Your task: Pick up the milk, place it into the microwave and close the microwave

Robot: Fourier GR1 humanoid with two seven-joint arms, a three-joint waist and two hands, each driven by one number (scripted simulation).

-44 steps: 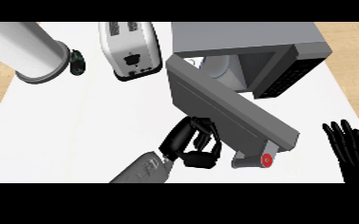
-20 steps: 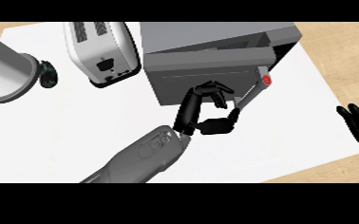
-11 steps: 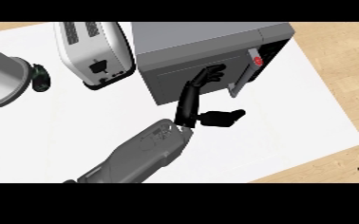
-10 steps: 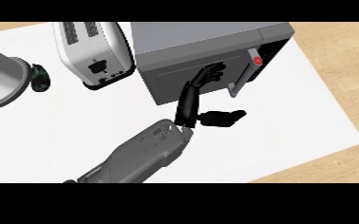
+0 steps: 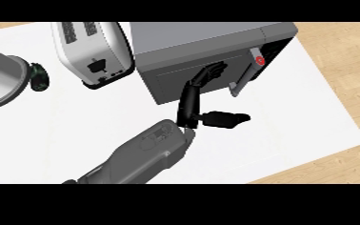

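Left hand flat against the shut microwave door.

Head view: the microwave [image 5: 211,52] stands closed on the white surface [image 5: 84,114], so the milk cannot be seen from here. The left hand [image 5: 193,100] reaches up from its grey forearm [image 5: 144,155], fingers [image 5: 209,71] straight and laid on the door, thumb stuck out to the right. A toaster [image 5: 95,52] stands just left of the microwave.

Black left hand [image 5: 191,100] presses straight fingers on closed grey box microwave's [image 5: 204,52] door; white slotted toaster [image 5: 95,52] stands left.
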